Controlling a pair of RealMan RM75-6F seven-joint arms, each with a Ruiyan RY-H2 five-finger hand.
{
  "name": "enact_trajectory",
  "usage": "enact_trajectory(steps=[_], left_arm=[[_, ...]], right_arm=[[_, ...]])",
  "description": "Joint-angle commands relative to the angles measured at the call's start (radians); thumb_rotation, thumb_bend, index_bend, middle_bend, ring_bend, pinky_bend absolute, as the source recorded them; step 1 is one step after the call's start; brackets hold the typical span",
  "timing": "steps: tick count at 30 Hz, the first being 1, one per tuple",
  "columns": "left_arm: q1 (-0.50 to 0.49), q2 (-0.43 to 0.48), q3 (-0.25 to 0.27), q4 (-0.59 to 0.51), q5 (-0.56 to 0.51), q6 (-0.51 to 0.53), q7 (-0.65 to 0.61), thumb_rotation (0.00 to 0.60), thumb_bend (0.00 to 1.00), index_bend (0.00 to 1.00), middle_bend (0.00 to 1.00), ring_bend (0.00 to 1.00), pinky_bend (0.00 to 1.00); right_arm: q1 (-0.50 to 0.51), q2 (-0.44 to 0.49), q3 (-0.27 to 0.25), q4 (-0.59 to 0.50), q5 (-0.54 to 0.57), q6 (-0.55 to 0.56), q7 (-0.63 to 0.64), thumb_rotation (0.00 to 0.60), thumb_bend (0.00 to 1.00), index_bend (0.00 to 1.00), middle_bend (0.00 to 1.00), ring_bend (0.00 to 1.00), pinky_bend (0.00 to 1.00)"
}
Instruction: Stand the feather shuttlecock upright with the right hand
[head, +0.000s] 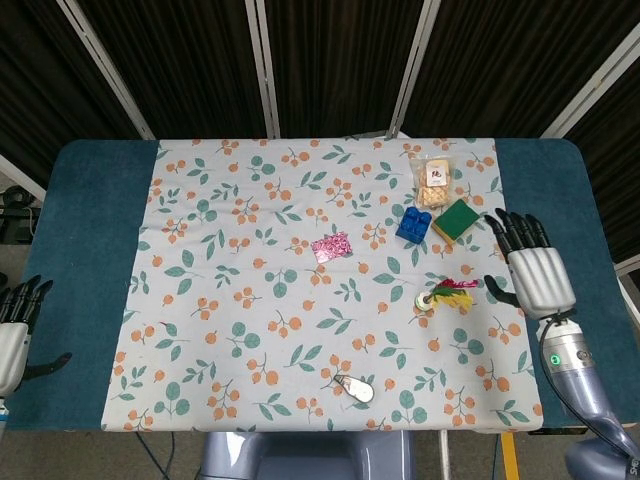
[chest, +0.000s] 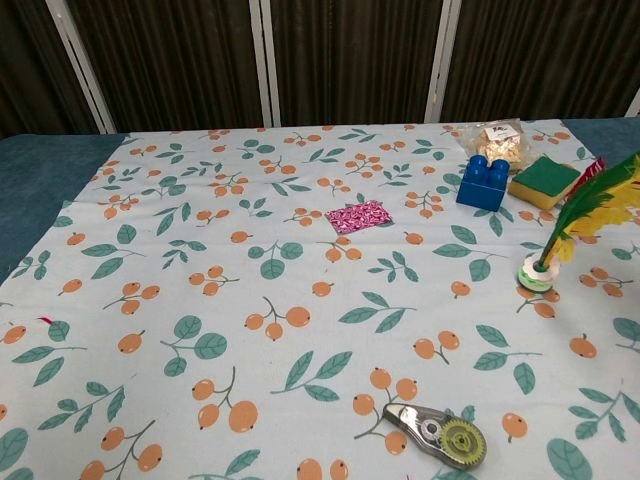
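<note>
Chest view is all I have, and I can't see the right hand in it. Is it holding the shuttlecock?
Observer: No. In the head view the right hand is clear of the shuttlecock, off to its right, with its fingers spread and nothing in them.
Operator: Is it over the cloth?
Observer: Roughly at the floral cloth's right edge, where the blue table begins.
Operator: And the left hand?
Observer: The left hand is at the table's left edge, near the front corner. Its fingers are apart and it holds nothing.
</note>
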Motion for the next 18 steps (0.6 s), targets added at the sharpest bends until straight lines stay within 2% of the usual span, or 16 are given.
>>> enact_trajectory(steps=[1,8,12,15,18], left_arm=[[0.003,0.001,0.002,0.003,0.009,0.008,0.002,0.600,0.11,0.00,0.00,0.00,0.00],[0.006,0.001,0.008,0.011,0.025,0.018,0.005,0.600,0.11,0.00,0.00,0.00,0.00],[0.008,0.001,0.009,0.017,0.030,0.022,0.005,0.600,0.11,0.00,0.00,0.00,0.00],[0.008,-0.003,0.006,0.025,0.036,0.030,0.012,0.600,0.11,0.00,0.00,0.00,0.00],[0.007,-0.010,0.001,0.038,0.042,0.041,0.025,0.600,0.11,0.00,0.00,0.00,0.00]], right_arm=[[-0.050,0.027,-0.024,-0.012,-0.038,0.063,-0.006,0.600,0.21,0.04,0.00,0.00,0.00],[-0.197,0.014,-0.099,-0.014,-0.089,0.212,0.052,0.600,0.19,0.03,0.00,0.00,0.00],[-0.251,-0.015,-0.134,0.045,-0.129,0.266,0.060,0.600,0.18,0.03,0.00,0.00,0.00],[-0.275,-0.040,-0.158,0.097,-0.152,0.276,0.060,0.600,0.18,0.03,0.00,0.00,0.00],[-0.284,-0.053,-0.160,0.121,-0.150,0.265,0.069,0.600,0.18,0.03,0.00,0.00,0.00]])
